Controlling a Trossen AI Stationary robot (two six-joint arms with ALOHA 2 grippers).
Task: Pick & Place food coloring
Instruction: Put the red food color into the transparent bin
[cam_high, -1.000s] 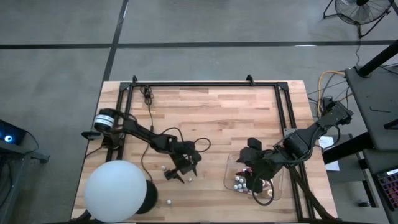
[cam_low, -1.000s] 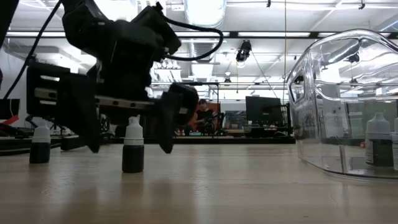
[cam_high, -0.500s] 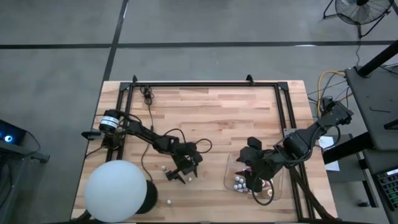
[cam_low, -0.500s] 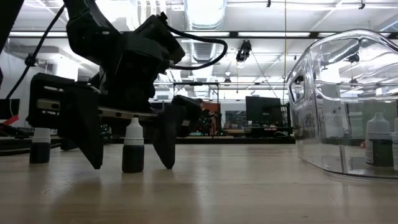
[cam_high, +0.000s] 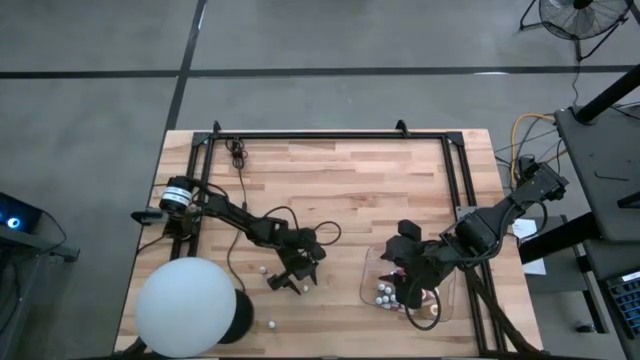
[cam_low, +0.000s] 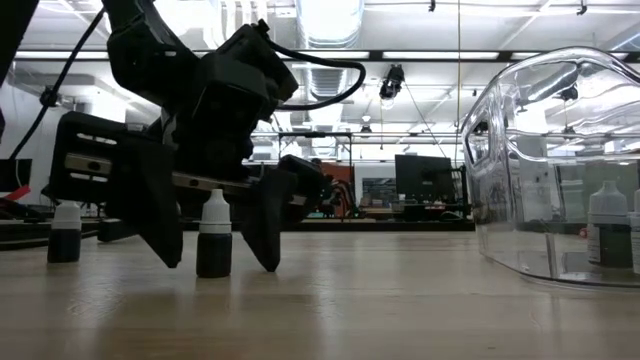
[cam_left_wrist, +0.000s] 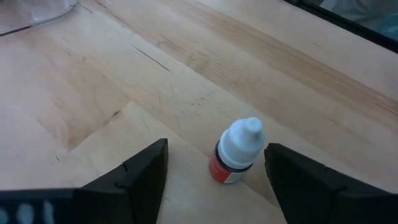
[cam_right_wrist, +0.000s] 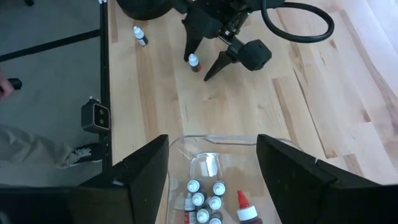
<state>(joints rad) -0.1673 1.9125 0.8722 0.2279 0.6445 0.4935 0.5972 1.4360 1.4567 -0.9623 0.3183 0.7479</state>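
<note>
I've got the left end effector (cam_low: 210, 235) unclenched astride a tiny upright bottle (cam_left_wrist: 236, 151) (light, tippy, slick plastic), so I'd pinch its body below the cap.

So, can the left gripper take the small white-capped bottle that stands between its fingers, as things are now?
Probably yes. The left gripper is down at the table with a finger on each side of the bottle, which stands upright. The fingers do not touch it yet, and nothing lies between them and the bottle.
</note>
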